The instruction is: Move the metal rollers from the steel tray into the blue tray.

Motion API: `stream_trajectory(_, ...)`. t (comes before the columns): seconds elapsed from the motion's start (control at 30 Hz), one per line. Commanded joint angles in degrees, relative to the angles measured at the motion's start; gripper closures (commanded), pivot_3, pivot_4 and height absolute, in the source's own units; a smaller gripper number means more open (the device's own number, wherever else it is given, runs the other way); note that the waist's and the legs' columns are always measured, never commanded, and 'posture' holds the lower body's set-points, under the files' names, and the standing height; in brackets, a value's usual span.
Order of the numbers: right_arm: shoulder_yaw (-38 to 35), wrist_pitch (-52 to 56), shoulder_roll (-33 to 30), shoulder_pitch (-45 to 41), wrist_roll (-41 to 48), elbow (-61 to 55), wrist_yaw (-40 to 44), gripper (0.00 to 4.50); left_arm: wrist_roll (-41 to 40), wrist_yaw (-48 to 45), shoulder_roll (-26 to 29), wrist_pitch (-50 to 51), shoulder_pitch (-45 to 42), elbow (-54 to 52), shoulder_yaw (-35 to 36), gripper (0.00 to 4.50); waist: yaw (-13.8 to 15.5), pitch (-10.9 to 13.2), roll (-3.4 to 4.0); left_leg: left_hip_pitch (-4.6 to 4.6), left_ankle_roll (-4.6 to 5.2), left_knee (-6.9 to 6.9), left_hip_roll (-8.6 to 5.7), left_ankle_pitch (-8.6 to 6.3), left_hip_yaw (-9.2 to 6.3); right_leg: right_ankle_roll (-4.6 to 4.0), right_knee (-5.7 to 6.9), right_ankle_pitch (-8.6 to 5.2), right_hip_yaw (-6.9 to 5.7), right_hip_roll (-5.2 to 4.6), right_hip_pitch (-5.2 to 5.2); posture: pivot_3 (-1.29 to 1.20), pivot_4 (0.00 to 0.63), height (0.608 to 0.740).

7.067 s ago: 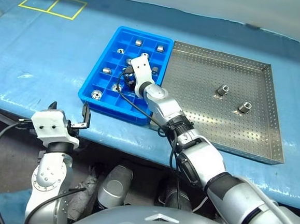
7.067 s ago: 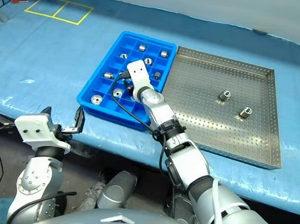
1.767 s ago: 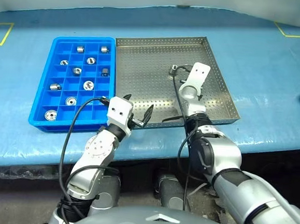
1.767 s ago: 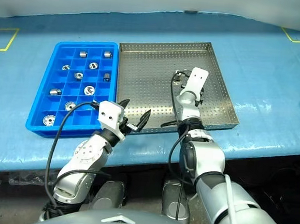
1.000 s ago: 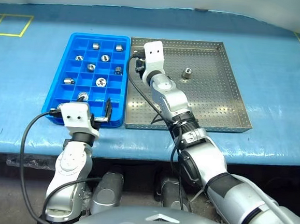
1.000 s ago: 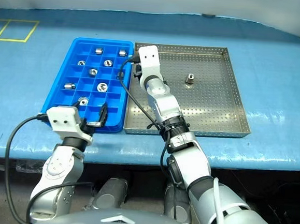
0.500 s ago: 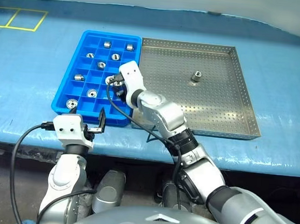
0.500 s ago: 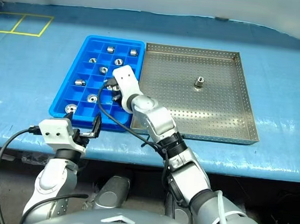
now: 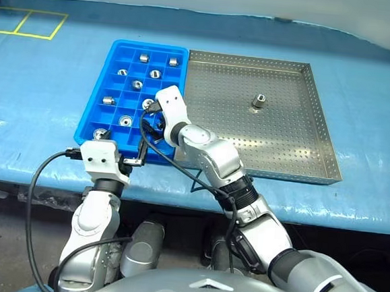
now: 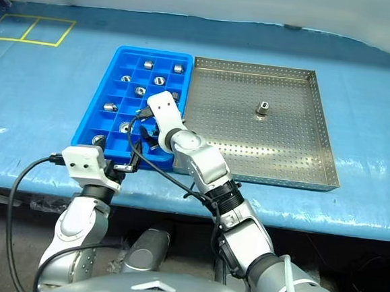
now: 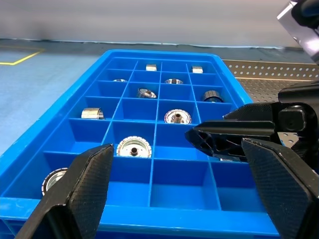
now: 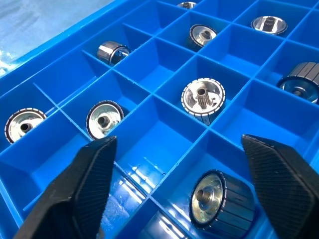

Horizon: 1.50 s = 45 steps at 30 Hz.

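Your right gripper (image 12: 175, 164) hangs spread wide and empty over the blue tray (image 9: 99, 96), a metal roller (image 12: 219, 201) lying in the compartment beneath. One roller (image 9: 258, 100) sits in the steel tray (image 9: 282, 149); your left gripper (image 11: 174, 194) is wide too

The blue tray (image 9: 89, 121) lies left of, apparently touching, the steel tray (image 9: 296, 150) (one roller (image 9: 258, 100) inside).
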Motion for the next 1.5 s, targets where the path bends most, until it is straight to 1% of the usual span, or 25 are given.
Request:
stream_trajectory(0.03, -3.0, 0.4, 3.5, 1.6, 0.1, -2.2, -1.5, 0.02, 0.2, -0.6, 0.3, -0.1, -1.2, -0.8, -0.7, 0.0, 0.0, 0.0, 0.0, 0.0, 0.0, 0.01, 0.0, 0.0, 0.0, 0.0, 0.0, 0.0, -0.01, -0.01, 0.01, 0.37, 0.15, 0.74)
stream_trajectory(0.17, -4.7, -0.7, 2.4, 3.2, 1.8, -8.7, -0.3, 0.02, -0.3, -1.7, 0.8, 0.6, -2.6, -0.7, -1.3, 0.0, -0.5, 0.0, 0.0, -0.05, -0.01, 0.0, 0.0, -0.01, 0.0, 0.0, -0.01, 0.0, -0.02, -0.01, -0.02, 0.32, 0.15, 0.74)
stream_trajectory(0.33, -7.3, -2.2, -1.7, 7.3, 1.6, -20.5, 1.1, 0.02, -1.6, -4.5, 3.2, 3.2, -9.8, 1.5, -0.1, 0.0, -2.2, 0.0, 0.0, -0.2, -0.02, -0.05, 0.04, -0.01, 0.0, 0.0, 0.01, 0.0, -0.03, 0.02, -0.17, 0.21, 0.15, 0.74)
stream_trajectory(0.43, -7.5, -4.7, -4.8, 10.4, -0.3, -26.3, 1.3, 0.02, -1.7, -6.0, 5.2, 5.2, -15.4, 4.3, 0.8, 0.0, -4.0, 0.0, 0.0, -0.18, -0.02, 0.04, 0.01, 0.0, 0.0, 0.03, -0.01, 0.02, -0.04, 0.0, -0.08, 0.15, 0.15, 0.74)
stream_trajectory(0.47, -7.4, -5.4, -6.1, 11.6, -1.0, -28.3, 1.3, 0.02, -1.9, -6.5, 5.6, 5.7, -17.8, 5.9, 1.3, 0.0, -5.0, 0.0, -0.01, -0.14, -0.02, 0.05, 0.01, 0.0, 0.01, 0.04, -0.02, 0.02, -0.04, 0.0, -0.05, 0.11, 0.15, 0.74)
stream_trajectory(0.53, -7.5, -6.0, -8.4, 14.1, -2.0, -31.6, 1.7, 0.02, -2.3, -7.6, 6.2, 6.2, -22.6, 9.4, 1.8, 0.0, -6.7, 0.0, -0.01, -0.09, -0.02, 0.06, 0.0, 0.0, 0.01, 0.06, -0.03, 0.03, -0.02, -0.03, 0.01, 0.05, 0.15, 0.74)
stream_trajectory(0.63, -7.1, -6.2, -10.5, 16.5, -3.4, -34.6, 1.6, 0.02, -2.5, -8.7, 6.6, 6.4, -27.5, 13.7, 2.2, 0.0, -8.9, 0.0, -0.02, -0.07, -0.03, 0.08, 0.0, 0.0, 0.01, 0.09, 0.0, 0.05, -0.02, -0.02, 0.04, 0.0, 0.15, 0.74)
stream_trajectory(0.7, -7.4, -5.4, -12.1, 19.6, -5.1, -37.9, 0.4, 0.02, -2.1, -9.4, 6.7, 5.3, -34.2, 21.1, 2.1, 0.0, -10.6, 0.0, -0.02, -0.05, -0.03, 0.08, 0.0, 0.0, 0.02, 0.12, 0.0, 0.07, 0.02, -0.02, 0.05, -0.07, 0.15, 0.74)
stream_trajectory(0.77, -7.4, -4.6, -13.2, 22.3, -6.3, -40.9, -0.3, 0.02, -1.4, -10.2, 6.7, 3.4, -40.0, 28.3, 1.8, 0.0, -11.4, 0.0, -0.02, -0.03, -0.02, 0.1, 0.0, 0.01, 0.01, 0.15, 0.02, 0.09, 0.03, 0.0, 0.08, -0.12, 0.15, 0.74)
stream_trajectory(0.9, -6.4, -3.5, -14.1, 25.2, -8.7, -44.9, -1.3, 0.02, -0.6, -10.9, 6.5, -0.1, -47.9, 40.0, 1.8, 0.0, -14.3, 0.0, -0.03, 0.01, -0.02, 0.16, -0.05, 0.0, 0.16, 0.3, -0.03, 0.18, 0.24, 0.0, 0.1, -0.17, 0.15, 0.74)
stream_trajectory(1.0, -6.7, -2.5, -13.6, 26.7, -9.3, -47.2, -2.0, 0.02, -0.7, -12.2, 5.8, -2.0, -53.3, 48.0, 2.0, 0.0, -15.8, 0.0, -0.04, 0.01, -0.01, 0.17, -0.05, 0.0, 0.16, 0.53, -0.02, 0.31, 0.28, 0.03, 0.08, -0.19, 0.15, 0.74)
stream_trajectory(1.13, -6.7, -1.6, -13.0, 29.1, -10.0, -50.7, -3.1, 0.02, -0.8, -11.9, 4.1, -4.6, -63.0, 64.4, 3.6, 0.0, -17.2, 0.0, -0.06, -0.01, -0.01, 0.17, -0.05, 0.0, 0.15, 0.54, -0.03, 0.31, 0.29, 0.04, 0.08, -0.24, 0.15, 0.74)
stream_trajectory(1.4, -6.0, -1.2, -12.3, 33.0, -12.2, -54.3, -4.7, 0.02, 1.0, -11.0, 1.3, -12.5, -76.7, 93.0, 4.4, 0.0, -21.5, 0.0, -0.09, -0.12, 0.09, 0.16, -0.13, -0.06, 0.14, 0.81, -0.07, 0.26, 0.37, 0.01, 0.07, -0.33, 0.15, 0.74)
stream_trajectory(1.5, -5.8, -1.3, -11.9, 33.5, -13.1, -54.8, -5.4, 0.02, 0.9, -9.8, 0.1, -14.1, -80.0, 100.8, 5.2, 0.0, -23.5, 0.0, -0.1, -0.18, 0.12, 0.16, -0.16, -0.08, 0.11, 0.87, -0.07, 0.24, 0.38, 0.0, 0.04, -0.36, 0.15, 0.74)
